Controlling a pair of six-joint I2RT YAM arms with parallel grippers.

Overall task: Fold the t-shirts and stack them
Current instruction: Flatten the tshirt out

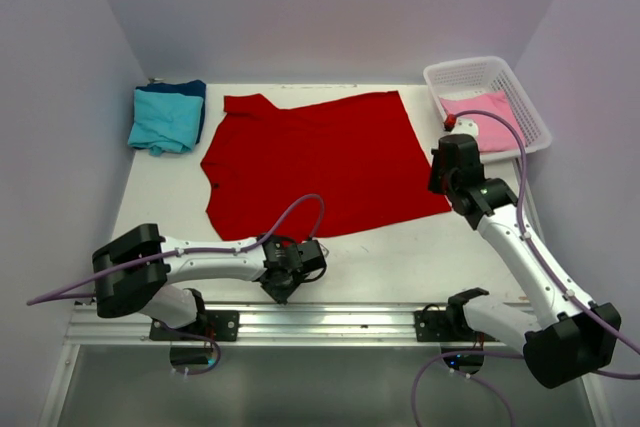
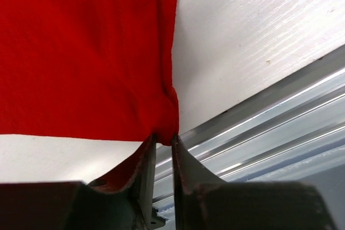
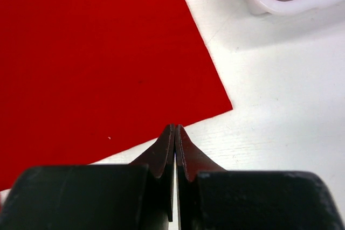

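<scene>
The bright red t-shirt [image 1: 310, 162] lies spread flat in the middle of the table. My left gripper [image 1: 290, 272] is at its near edge, shut on a bunched bit of the red hem [image 2: 164, 125]. My right gripper [image 1: 446, 192] is shut and empty, its tips [image 3: 175, 129] in the air by the shirt's near right corner [image 3: 229, 106]. A folded teal t-shirt [image 1: 165, 119] lies on a dark blue one [image 1: 197, 90] at the back left. A pink t-shirt [image 1: 492, 129] lies in the basket.
The white lattice basket [image 1: 485, 67] stands at the back right; its rim shows in the right wrist view [image 3: 259, 4]. A metal rail [image 1: 320, 322] runs along the table's near edge and also shows in the left wrist view [image 2: 280, 127]. White walls enclose the table.
</scene>
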